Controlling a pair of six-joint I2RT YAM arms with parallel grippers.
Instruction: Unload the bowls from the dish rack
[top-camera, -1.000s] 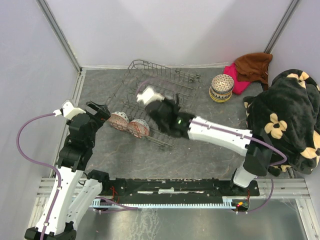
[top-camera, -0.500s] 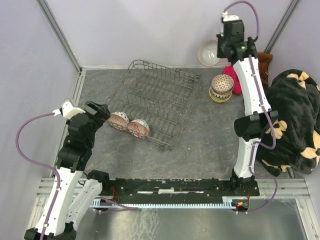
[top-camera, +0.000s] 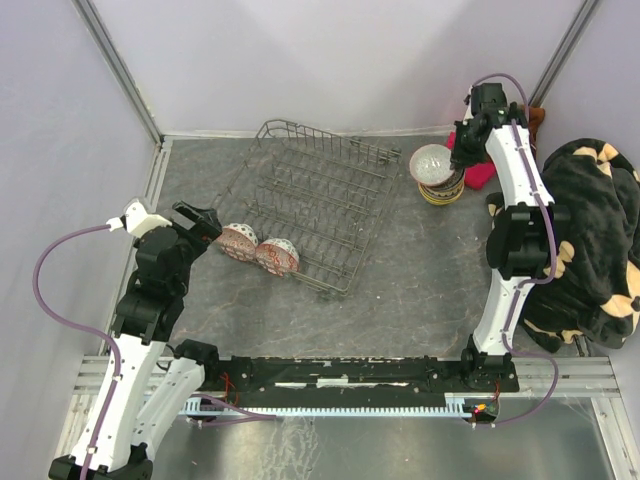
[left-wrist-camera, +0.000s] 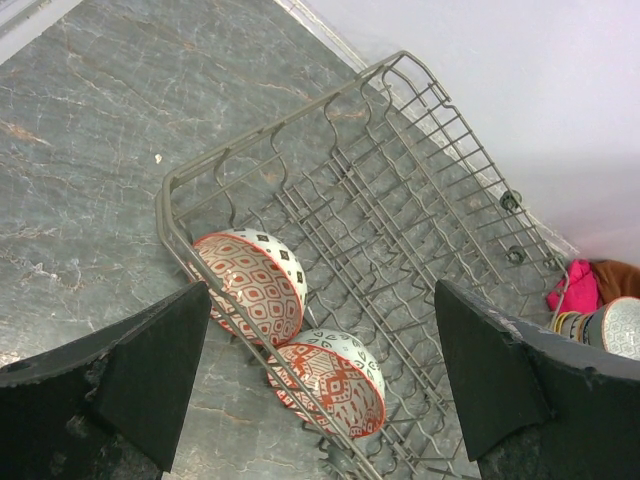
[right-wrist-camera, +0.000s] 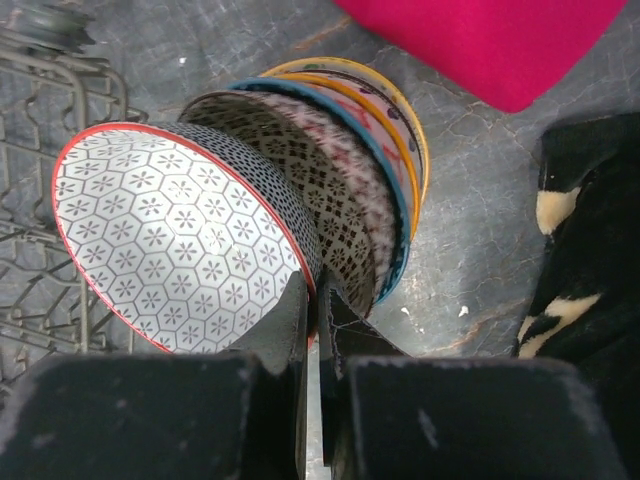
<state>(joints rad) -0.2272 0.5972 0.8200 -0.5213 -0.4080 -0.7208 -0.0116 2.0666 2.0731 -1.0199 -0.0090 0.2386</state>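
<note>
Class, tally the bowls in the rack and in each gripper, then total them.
Bowls in rack: 2
Bowl in right gripper: 1
Bowls in left gripper: 0
Total: 3

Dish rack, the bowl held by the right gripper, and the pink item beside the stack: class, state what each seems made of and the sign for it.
Dish rack: metal wire with a dull grey finish; thin bent rods. Bowl in the right gripper: probably glazed ceramic; thick rim, crisp printed pattern. Pink item: likely cloth; soft, matt, rounded edge.
</note>
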